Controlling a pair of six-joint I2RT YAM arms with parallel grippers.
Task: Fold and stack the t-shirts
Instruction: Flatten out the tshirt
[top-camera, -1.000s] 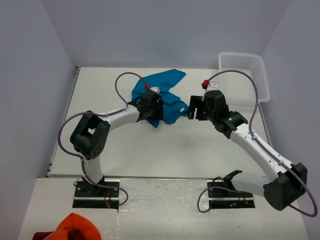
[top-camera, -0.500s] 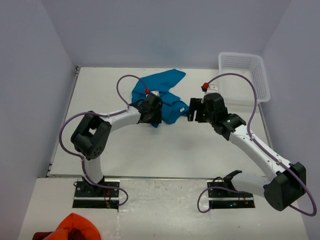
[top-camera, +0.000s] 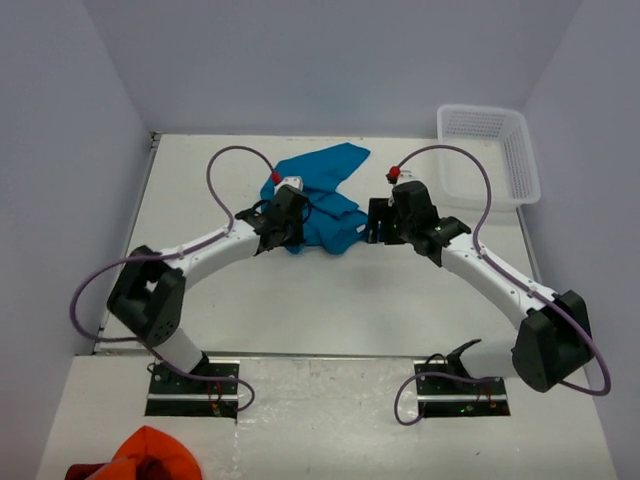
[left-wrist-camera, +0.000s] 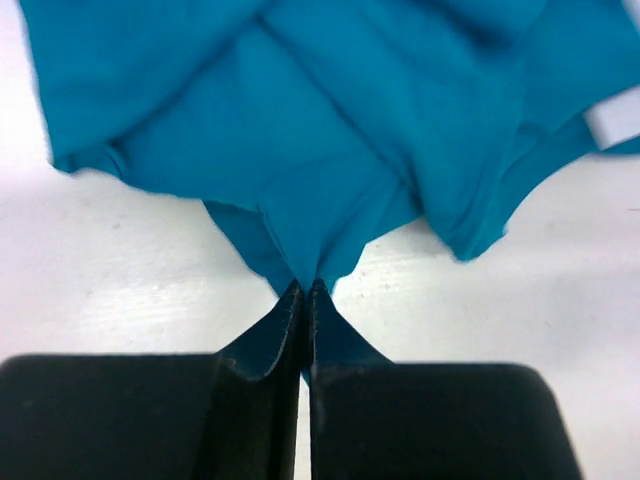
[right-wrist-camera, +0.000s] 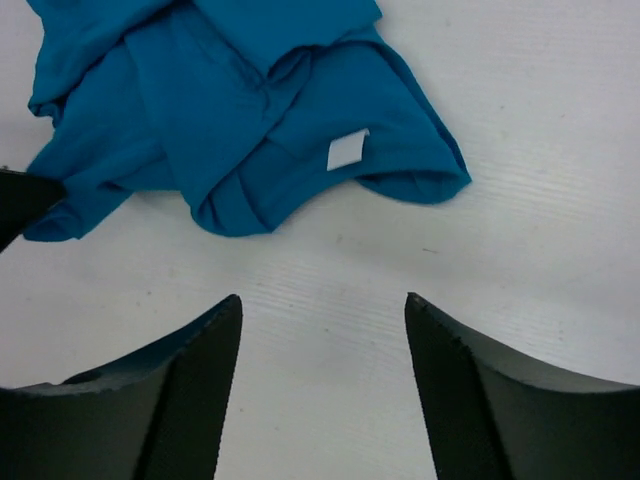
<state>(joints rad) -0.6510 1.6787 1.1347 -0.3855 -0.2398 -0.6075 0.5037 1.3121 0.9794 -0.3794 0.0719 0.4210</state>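
1. The t-shirt (top-camera: 322, 195) is spread bunched on the worktop (top-camera: 330, 300), just above the centre of the overhead frame.
2. The left hand (left-wrist-camera: 305, 295) is set at its lower left edge, with cloth caught between the fingers.
3. The right hand (right-wrist-camera: 322, 310) is placed just right of it, apart from it.
4. A basket (top-camera: 480, 108) is placed at the upper right.
5. A bunched cloth (top-camera: 150, 452) is found at the lower left corner.
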